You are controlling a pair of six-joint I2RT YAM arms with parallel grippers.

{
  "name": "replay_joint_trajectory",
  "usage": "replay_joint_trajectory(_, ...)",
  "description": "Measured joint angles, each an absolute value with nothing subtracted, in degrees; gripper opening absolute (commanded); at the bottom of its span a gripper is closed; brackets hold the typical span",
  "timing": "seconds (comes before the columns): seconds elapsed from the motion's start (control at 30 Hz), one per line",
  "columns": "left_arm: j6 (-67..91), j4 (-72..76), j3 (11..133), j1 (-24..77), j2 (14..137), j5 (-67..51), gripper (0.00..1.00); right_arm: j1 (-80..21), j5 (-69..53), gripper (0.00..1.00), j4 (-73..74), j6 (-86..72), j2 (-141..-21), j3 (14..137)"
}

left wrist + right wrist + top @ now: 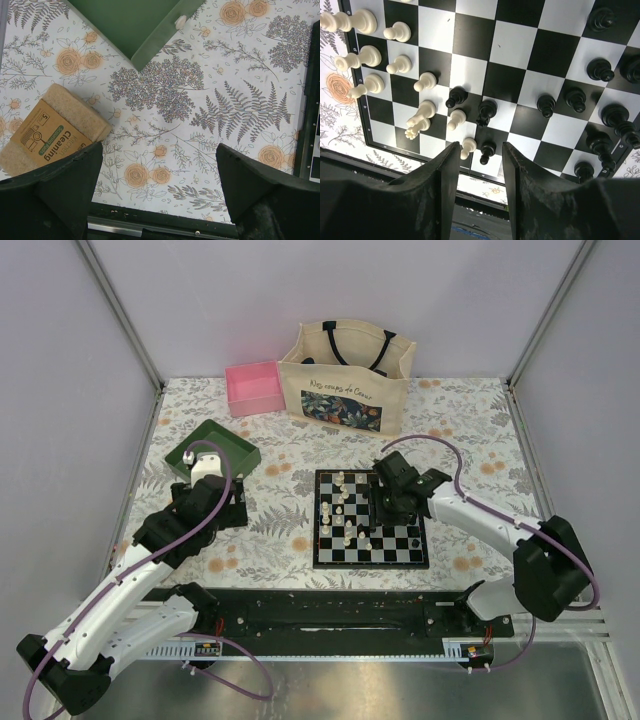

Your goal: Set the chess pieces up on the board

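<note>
The board (372,562) lies at mid table with cream-white chess pieces (340,502) on its left half. In the right wrist view the white pieces (357,60) crowd the board's (510,45) left side, and the black pieces (600,70) stand along the right. My right gripper (481,147) hovers low over the middle of the board. It is open, with nothing between its fingertips. My left gripper (159,170) is wide open over bare tablecloth, left of the board.
A green tray (212,448) sits by the left gripper, with a small cream thing (180,21) at its edge. A packaged sponge (52,130) lies left of the left fingers. A pink box (255,387) and a tote bag (347,378) stand at the back.
</note>
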State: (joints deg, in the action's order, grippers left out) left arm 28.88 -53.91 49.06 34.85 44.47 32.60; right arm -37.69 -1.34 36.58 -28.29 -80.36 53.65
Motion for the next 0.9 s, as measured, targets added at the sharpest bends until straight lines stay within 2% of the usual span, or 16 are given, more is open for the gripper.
replay_joint_trajectory(0.9,28.9,-53.9,49.1,34.8,44.5,32.6,0.99,-39.0,3.6,0.39,36.3,-26.7,-90.9,58.9)
